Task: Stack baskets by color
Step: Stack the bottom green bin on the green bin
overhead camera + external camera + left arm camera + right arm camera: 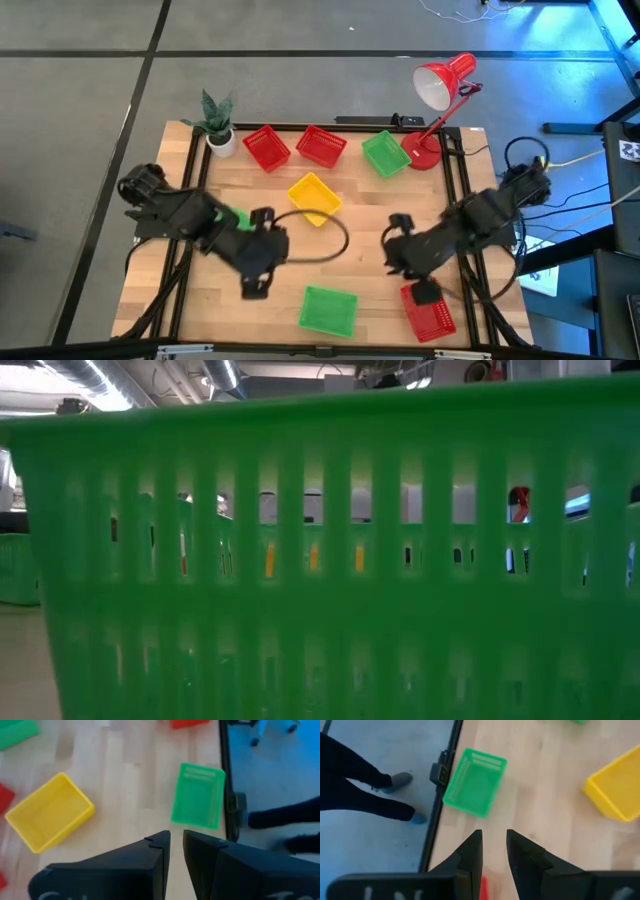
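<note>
Both arms are dark, near-black, built of chunky rounded joints linked by short blocky segments, with black cables looping off them; one thin cable curves out in an arc just beside the left pincer [256,283]. Each pincer ends in two flat, matte black, wedge-shaped fingers [150,862] that taper to squared tips. Faint pale lettering marks the housing just behind the right pincer [494,842].

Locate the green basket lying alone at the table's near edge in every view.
High: green basket at the near edge of the table, between the arms.
Low: green basket fills the picture.
Left wrist: green basket beside the table's edge.
Right wrist: green basket beside that edge.
Landmark: yellow basket, in all but low.
</note>
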Controlling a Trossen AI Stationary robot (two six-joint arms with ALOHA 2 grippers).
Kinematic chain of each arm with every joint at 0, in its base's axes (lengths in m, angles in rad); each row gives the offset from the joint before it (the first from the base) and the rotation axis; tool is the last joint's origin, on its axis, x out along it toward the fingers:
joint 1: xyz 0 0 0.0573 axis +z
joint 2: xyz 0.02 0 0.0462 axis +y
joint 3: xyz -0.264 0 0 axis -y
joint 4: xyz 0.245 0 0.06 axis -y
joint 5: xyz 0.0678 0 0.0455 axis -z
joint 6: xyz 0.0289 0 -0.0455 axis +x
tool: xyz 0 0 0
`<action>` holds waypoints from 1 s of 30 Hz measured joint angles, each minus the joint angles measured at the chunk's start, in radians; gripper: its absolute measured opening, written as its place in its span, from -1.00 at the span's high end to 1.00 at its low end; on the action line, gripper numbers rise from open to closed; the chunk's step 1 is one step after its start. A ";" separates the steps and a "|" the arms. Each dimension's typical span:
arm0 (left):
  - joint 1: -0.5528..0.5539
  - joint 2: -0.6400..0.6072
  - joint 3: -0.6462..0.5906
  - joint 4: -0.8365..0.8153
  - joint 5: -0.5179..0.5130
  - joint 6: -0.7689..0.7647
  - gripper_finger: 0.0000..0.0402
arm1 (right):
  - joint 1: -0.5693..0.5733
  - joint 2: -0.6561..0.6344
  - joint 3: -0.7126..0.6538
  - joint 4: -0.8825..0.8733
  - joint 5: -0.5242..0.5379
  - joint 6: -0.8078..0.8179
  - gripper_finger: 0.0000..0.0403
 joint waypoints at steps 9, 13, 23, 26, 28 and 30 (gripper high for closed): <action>-0.178 0.000 0.000 -0.053 -0.051 -0.090 0.78 | 0.022 0.189 0.000 0.143 -0.001 0.188 0.57; -0.243 0.000 0.000 -0.053 -0.084 -0.104 0.78 | 0.021 0.275 0.000 0.160 0.001 0.250 0.57; -0.331 0.000 0.000 -0.053 -0.143 -0.131 0.78 | -0.033 0.439 0.000 0.178 -0.005 0.310 0.57; -0.335 0.000 0.000 -0.053 -0.159 -0.131 0.78 | -0.055 0.475 0.000 0.183 -0.025 0.308 0.57; -0.335 0.000 0.000 -0.053 -0.165 -0.131 0.78 | -0.071 0.499 0.000 0.193 -0.047 0.308 0.57; -0.334 0.000 0.000 -0.053 -0.168 -0.131 0.78 | -0.088 0.523 0.000 0.207 -0.085 0.303 0.57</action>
